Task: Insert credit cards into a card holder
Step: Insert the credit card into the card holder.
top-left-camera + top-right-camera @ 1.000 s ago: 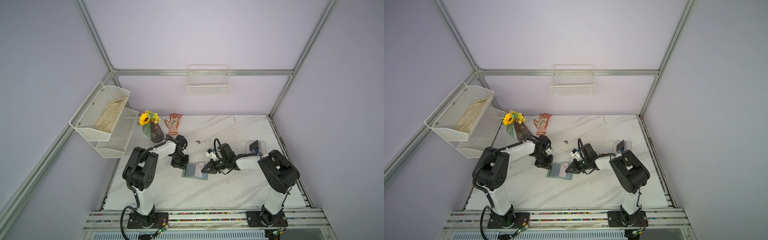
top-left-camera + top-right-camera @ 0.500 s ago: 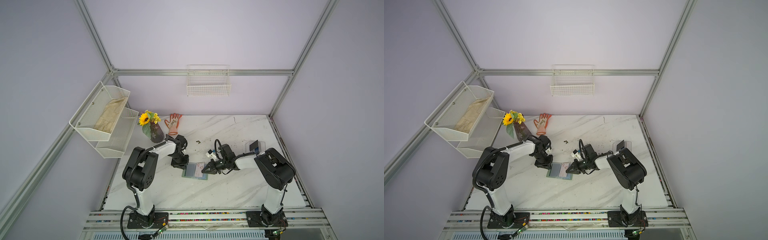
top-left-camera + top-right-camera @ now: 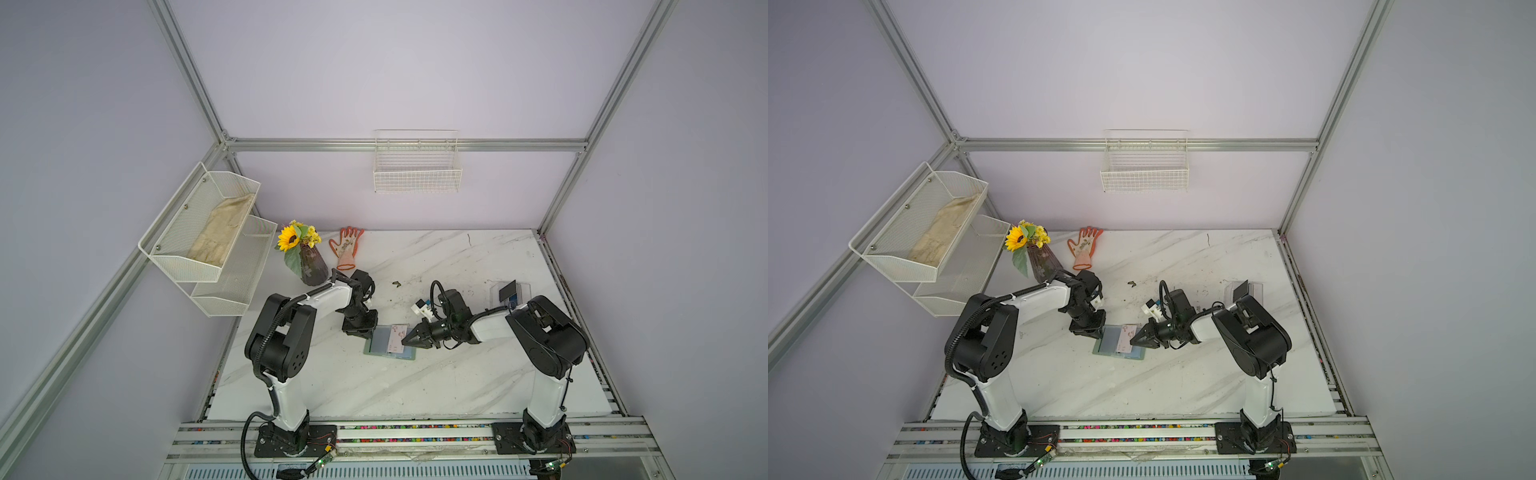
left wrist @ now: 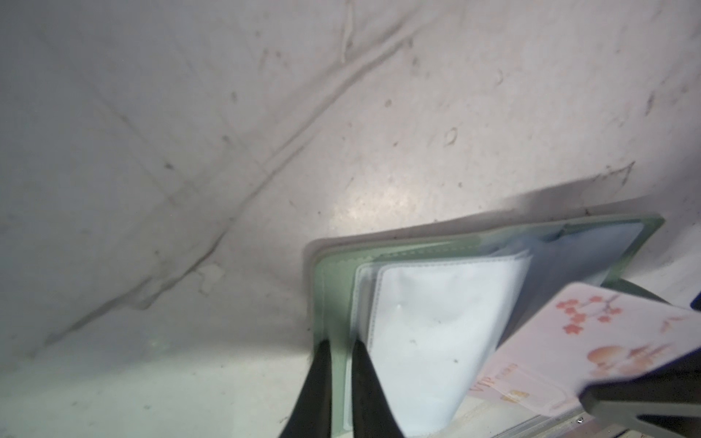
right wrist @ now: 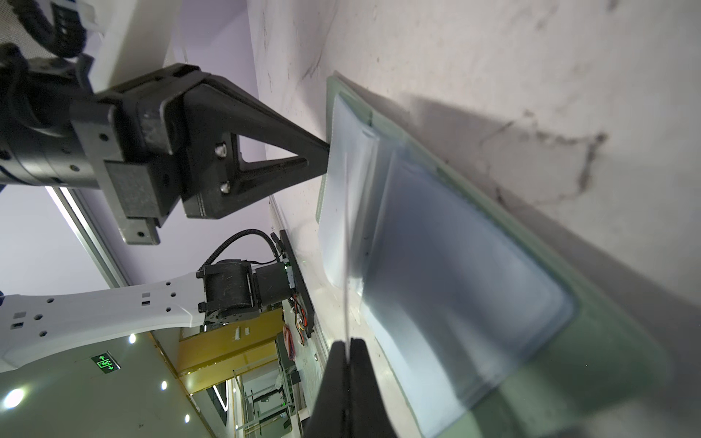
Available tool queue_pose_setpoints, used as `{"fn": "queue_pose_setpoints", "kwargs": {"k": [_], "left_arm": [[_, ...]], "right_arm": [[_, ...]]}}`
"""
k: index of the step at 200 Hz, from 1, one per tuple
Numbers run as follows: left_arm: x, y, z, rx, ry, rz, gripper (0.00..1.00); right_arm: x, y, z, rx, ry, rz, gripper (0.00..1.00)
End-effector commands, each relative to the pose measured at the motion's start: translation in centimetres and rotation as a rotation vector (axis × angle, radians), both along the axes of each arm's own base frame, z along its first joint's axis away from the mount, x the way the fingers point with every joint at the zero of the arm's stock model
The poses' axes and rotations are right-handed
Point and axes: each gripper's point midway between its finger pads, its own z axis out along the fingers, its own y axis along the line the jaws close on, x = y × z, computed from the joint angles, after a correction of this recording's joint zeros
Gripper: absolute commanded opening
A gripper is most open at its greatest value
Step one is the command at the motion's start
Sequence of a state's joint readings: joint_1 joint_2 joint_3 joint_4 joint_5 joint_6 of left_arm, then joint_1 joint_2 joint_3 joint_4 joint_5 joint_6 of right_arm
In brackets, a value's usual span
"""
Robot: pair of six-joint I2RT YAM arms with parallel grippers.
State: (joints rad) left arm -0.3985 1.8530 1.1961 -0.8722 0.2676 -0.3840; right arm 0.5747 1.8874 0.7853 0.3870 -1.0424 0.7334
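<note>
Near the desk's middle, the card holder (image 3: 378, 343) lies open, the left gripper (image 3: 360, 331) clamped on its cover. Over the sleeves the right gripper (image 3: 404, 342) pinches the pink card (image 3: 398, 334), not yet inserted. The black card (image 3: 507, 289) and blue card (image 3: 515, 298) wait in the clear box (image 3: 525, 286) near the right edge.

**Legible lettering and signs in the scene**
The pale pink card (image 4: 607, 341) bears the orange letters "VIP" near one edge in the left wrist view; the smaller print beside them is too blurred to read. In a top view the same card (image 3: 397, 337) lies at the centre of the frame over the card holder (image 3: 374, 340), its marks too small to read. In the right wrist view a green exit sign (image 5: 105, 362) shows a white running figure and arrows.
</note>
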Motion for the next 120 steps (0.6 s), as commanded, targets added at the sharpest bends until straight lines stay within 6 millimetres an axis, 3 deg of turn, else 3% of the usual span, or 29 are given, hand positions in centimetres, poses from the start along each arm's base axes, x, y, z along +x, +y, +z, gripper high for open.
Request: {"fn": "queue_pose_setpoints", "kwargs": {"k": [1,27,63,120], "left_arm": [[1.8,0.1,2.3,0.010,-0.073,0.004,0.13],[2.9,-0.8,4.5,-0.029,-0.116,-0.010,0.13],[3.0,-0.4,5.5,-0.016,-0.139,-0.008,0.14],[1.0,1.0,2.9,0.039,-0.078,0.016,0.14]], "right_arm": [[0.4,0.2,0.6,0.033,-0.009,0.006,0.00],[0.3,0.2,0.4,0.039,-0.004,0.004,0.00],[0.0,-0.1,0.0,0.042,0.008,-0.005,0.00],[-0.3,-0.3,-0.9,0.035,0.021,-0.015,0.00]]}}
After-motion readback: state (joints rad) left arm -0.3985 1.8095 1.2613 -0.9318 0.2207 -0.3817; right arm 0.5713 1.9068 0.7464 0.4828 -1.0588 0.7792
